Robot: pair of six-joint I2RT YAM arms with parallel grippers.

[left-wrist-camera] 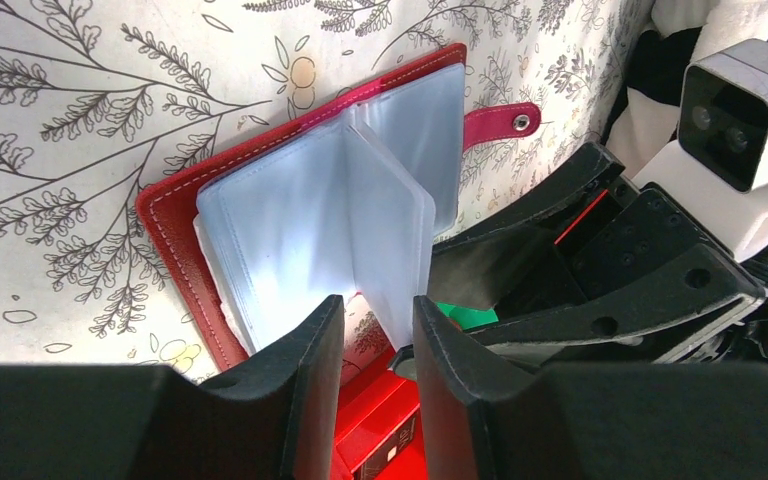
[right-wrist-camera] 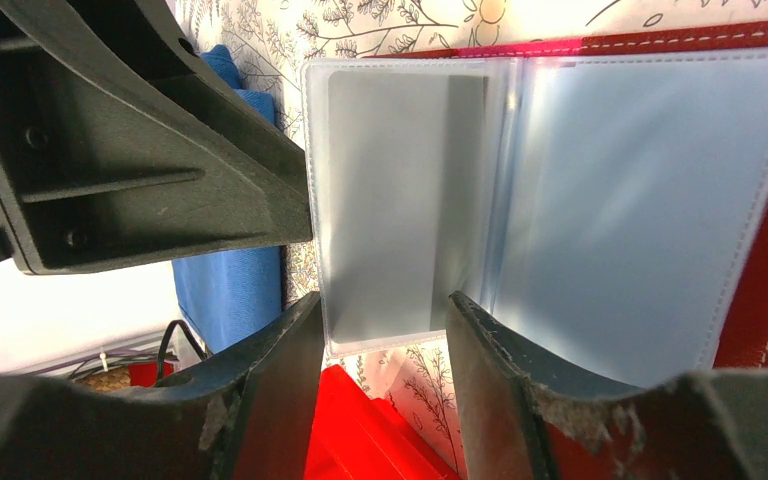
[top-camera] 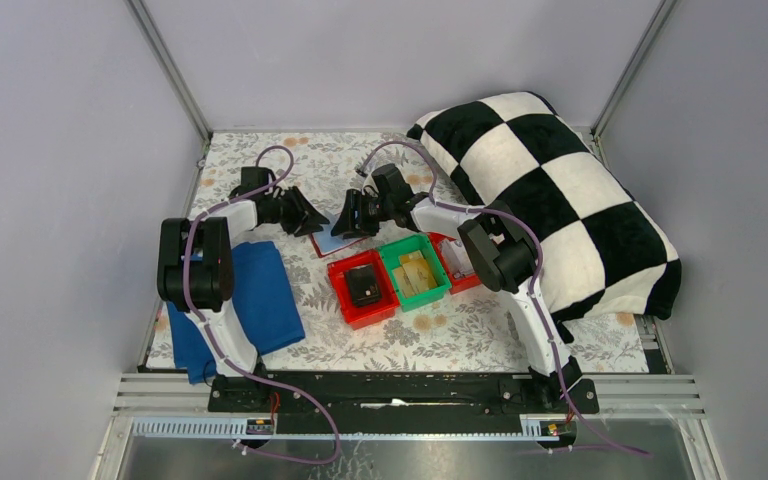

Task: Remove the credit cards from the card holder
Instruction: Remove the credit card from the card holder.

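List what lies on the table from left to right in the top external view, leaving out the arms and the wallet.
blue cloth → red bin with a black object inside → green bin → red bin with light-coloured items inside → black-and-white checkered pillow

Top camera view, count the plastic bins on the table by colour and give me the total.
Red bins: 2
Green bins: 1
Total: 3
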